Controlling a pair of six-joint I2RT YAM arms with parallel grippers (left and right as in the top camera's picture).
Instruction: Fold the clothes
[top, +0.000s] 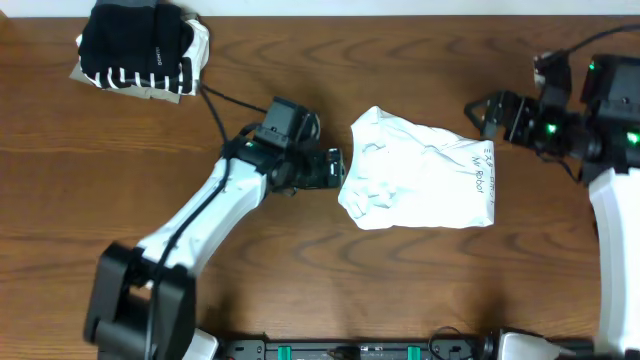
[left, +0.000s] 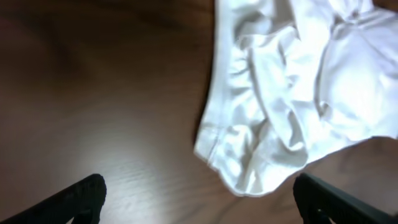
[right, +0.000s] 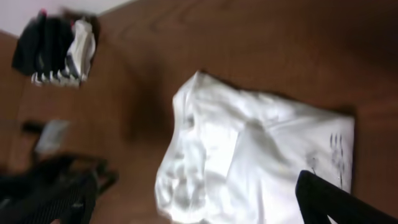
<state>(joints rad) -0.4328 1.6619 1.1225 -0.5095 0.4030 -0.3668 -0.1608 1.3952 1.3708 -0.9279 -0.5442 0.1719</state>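
Crumpled white cotton T-shirt (top: 420, 170) on brown wooden tabletop (top: 150, 150): likely light, limp, shifts when dragged. Pinch bunched edge beside left gripper (top: 338, 167), fingers apart, empty; right gripper (top: 477, 114) likewise.

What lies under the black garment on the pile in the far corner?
Under the black garment, a striped edge, a white one and a beige edge stick out. How many garments lie between them is covered.

Table (top: 400, 290) with T-shirt (top: 420, 170), seemingly folded pile (top: 140, 45)
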